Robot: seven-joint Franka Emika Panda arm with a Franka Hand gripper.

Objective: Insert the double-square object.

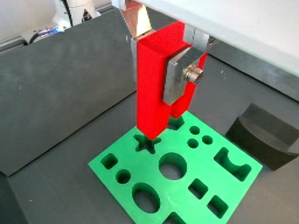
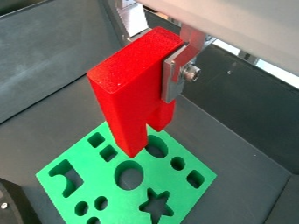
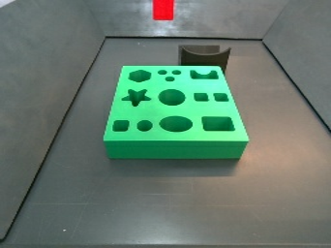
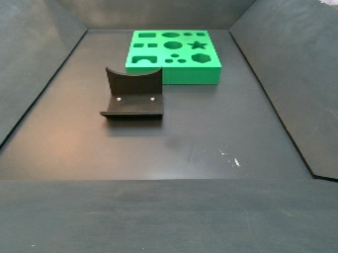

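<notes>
Red peg held high over the green board, and the drop could snag.

The gripper [image 1: 176, 77] is clamped on the double-square object [image 1: 158, 87], silver finger plates [image 1: 179, 79] pressed to its side, carrying it upright in the air above the green slab [image 3: 175, 141]. In a side view only the peg's lower tip [image 3: 165, 10] pokes in at the top edge of the frame, well above the board; in another side view it doesn't show at all. The risk as I read it: the slab has many shaped holes, star [image 1: 146, 144], circles, squares, so a slight twist or offset lands the peg on the rim or in the wrong cutout and jams it. The peg itself is bright red [image 2: 135, 96], tall, narrow, with a lower end split into two square legs. The dark grey curved block [image 3: 203, 55] sits behind the slab.
</notes>
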